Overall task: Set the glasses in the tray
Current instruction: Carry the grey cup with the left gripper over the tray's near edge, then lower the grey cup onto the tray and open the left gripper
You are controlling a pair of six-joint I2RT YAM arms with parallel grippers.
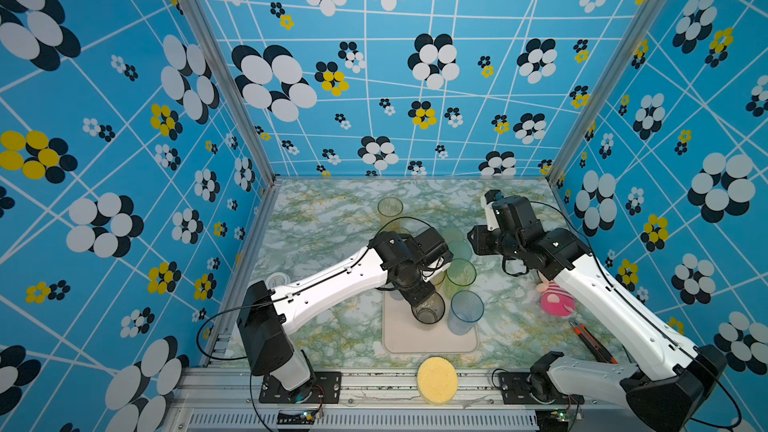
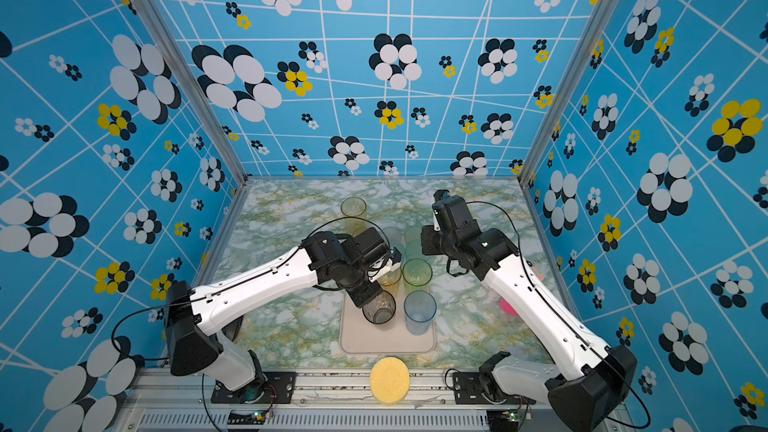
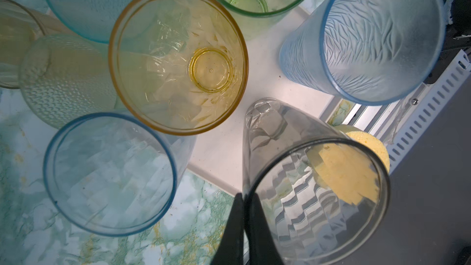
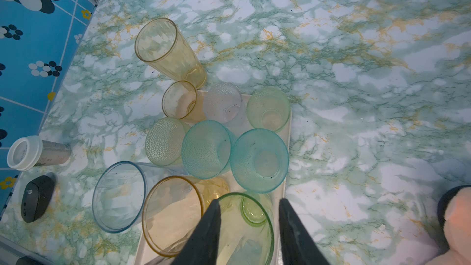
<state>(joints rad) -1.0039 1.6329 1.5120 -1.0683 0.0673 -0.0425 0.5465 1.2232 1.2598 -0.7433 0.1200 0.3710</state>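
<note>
Marble tabletop (image 1: 324, 222): left fingers (image 3: 237, 230) pinch grey glass (image 3: 316, 200) amid crowded tumblers (image 3: 178, 59); right fingers (image 4: 204, 235) parted.

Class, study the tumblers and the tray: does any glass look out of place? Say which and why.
One does. The tall amber tumbler stands on the marble table behind the tray; it is not in the tray yet.
</note>
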